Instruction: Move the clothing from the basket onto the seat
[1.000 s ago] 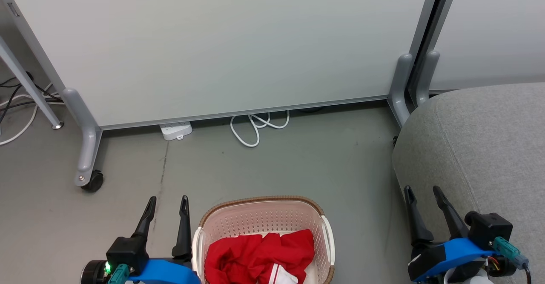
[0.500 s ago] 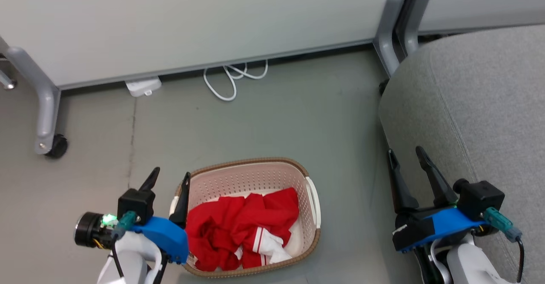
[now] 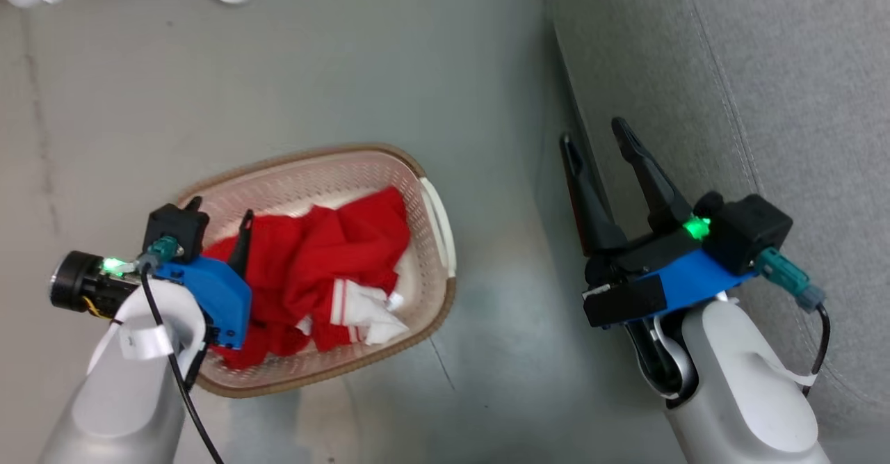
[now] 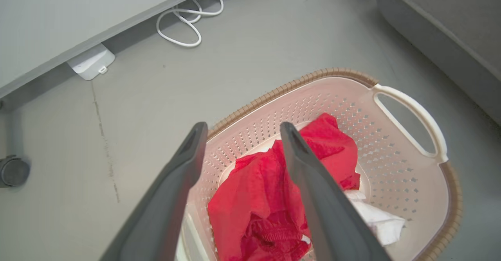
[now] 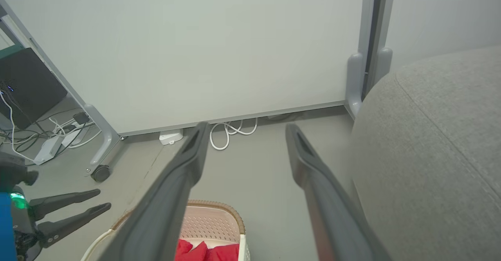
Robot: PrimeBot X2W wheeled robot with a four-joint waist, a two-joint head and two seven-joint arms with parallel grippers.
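Found left gripper (image 3: 220, 208) at 8 o'clock, fingers spread wide, gripping nothing, poised over the near side of the basket (image 3: 425, 180). Confirmed clothing (image 3: 327, 248) heaped inside basket, red with white trim. Logged right gripper (image 3: 592, 131) at 3 o'clock, likewise released and empty, close by the seat (image 3: 730, 67) edge. Observed grey floor (image 3: 313, 67) between basket and seat. Recorded farther off, toward 12 o'clock, white cable (image 4: 184, 26), power strip (image 4: 91, 61), partition panel (image 5: 195, 49) on a caster (image 5: 101, 173).

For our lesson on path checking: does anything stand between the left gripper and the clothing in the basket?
Nothing visible does. The left gripper, jaws open, points into the open-topped basket, and the red clothing lies uncovered right ahead of it.
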